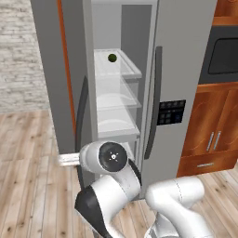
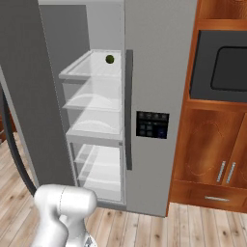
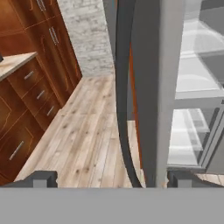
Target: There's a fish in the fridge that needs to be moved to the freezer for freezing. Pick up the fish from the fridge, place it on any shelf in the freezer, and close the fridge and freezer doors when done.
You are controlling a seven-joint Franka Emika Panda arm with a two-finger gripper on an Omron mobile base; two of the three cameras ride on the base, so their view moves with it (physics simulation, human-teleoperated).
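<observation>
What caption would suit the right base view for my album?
Fridge door swung open, a dark green ball on the top glass shelf; freezer door beside it shut.

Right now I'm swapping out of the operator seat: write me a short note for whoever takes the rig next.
Gripper: open, holding nothing, its tips on either side of the edge of the open fridge door beside its dark handle.
Fridge: door swung open, clear shelves in sight; a dark green ball sits on the top shelf. I cannot spot the fish on any visible shelf.
Freezer door, the one with the black dispenser panel: shut.
Done: fridge opened.
Left: find and pick the fish, open the freezer, set the fish on a shelf, close both doors.
</observation>
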